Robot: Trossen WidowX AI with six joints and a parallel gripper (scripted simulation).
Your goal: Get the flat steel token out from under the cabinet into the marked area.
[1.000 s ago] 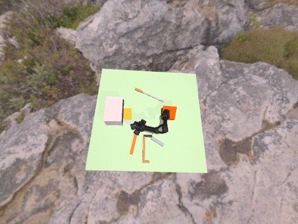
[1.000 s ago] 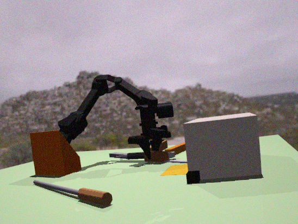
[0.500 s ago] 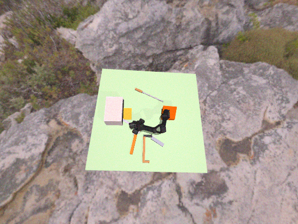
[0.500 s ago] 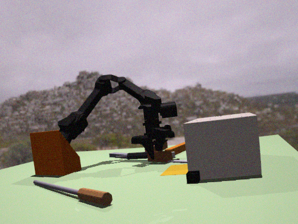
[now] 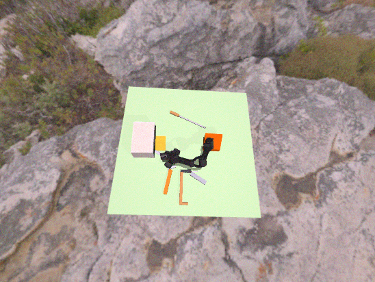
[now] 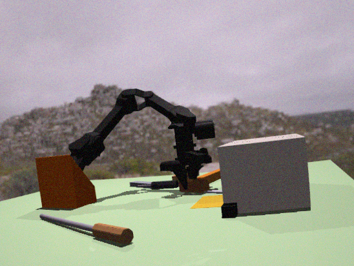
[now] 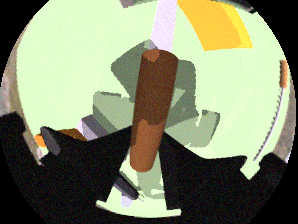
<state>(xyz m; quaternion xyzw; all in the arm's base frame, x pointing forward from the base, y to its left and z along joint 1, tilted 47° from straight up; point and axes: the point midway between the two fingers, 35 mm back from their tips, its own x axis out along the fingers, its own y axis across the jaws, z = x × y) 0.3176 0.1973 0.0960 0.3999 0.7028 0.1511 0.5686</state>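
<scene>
My gripper (image 5: 165,157) (image 6: 190,183) (image 7: 147,131) is shut on the brown handle (image 6: 199,186) (image 7: 155,90) of a tool, low over the table. The tool's pale flat blade (image 5: 157,152) (image 6: 214,192) (image 7: 164,25) points from the handle toward the cabinet (image 5: 143,137) (image 6: 265,174); its far end is not clear in these views. The marked area is a yellow-orange patch (image 5: 160,143) (image 6: 208,201) (image 7: 215,25) in front of the cabinet, beside the blade. I cannot make out the steel token in any view, and the space under the cabinet is hidden.
A long tool with an orange-brown handle (image 5: 174,113) (image 6: 113,233) lies on the far side. An orange bar (image 5: 167,181), a tan L-shaped stick (image 5: 181,189) and a grey-bladed tool (image 5: 198,178) lie near the arm. A black block (image 6: 229,210) is at the cabinet's front corner.
</scene>
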